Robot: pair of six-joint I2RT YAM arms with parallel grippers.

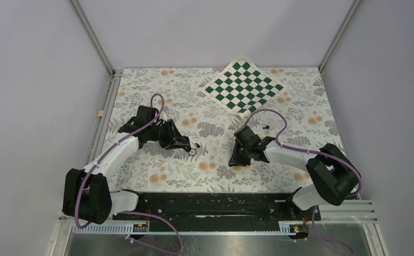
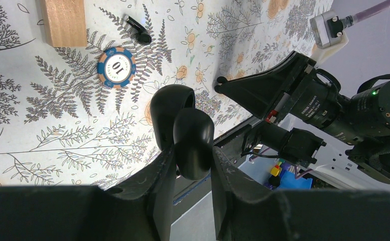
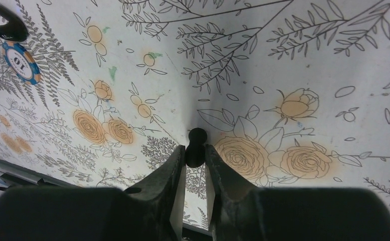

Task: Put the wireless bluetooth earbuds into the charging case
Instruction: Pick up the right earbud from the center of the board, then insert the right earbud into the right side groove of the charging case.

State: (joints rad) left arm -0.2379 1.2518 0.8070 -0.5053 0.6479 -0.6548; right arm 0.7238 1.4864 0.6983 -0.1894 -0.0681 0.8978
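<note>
Our left gripper (image 2: 191, 153) is closed narrowly on the charging case (image 2: 175, 113), pinching its nearer half between the two fingers while the other half stands out beyond the fingertips. We judge this hold is meant to keep the case lifted off the counter (image 3: 283, 60) and steady, with its lid swung open, so that the other arm can bring a bud to it. From the left wrist view we see only the rounded black shells. The wells face away, so we cannot see inside. Since both buds are in view outside the case, we take it that nothing has been seated yet.

Our right gripper (image 3: 195, 153) has its fingers drawn close on one earbud (image 3: 197, 136), gripping it low so the rounded head pokes out past the tips. The floral cloth lies in soft shadow just above it, which suggests the fingertips are down at the cloth surface. Holding the bud this way leaves the head free, but we cannot tell which end would need to enter the well.

Further out, the second earbud (image 3: 9, 25) lies loose on the cloth just beside a poker chip (image 2: 116, 67), with a wooden block (image 2: 65, 22) near them. A checkered mat (image 1: 243, 85) sits at the far side, its near corner close to the right arm.
</note>
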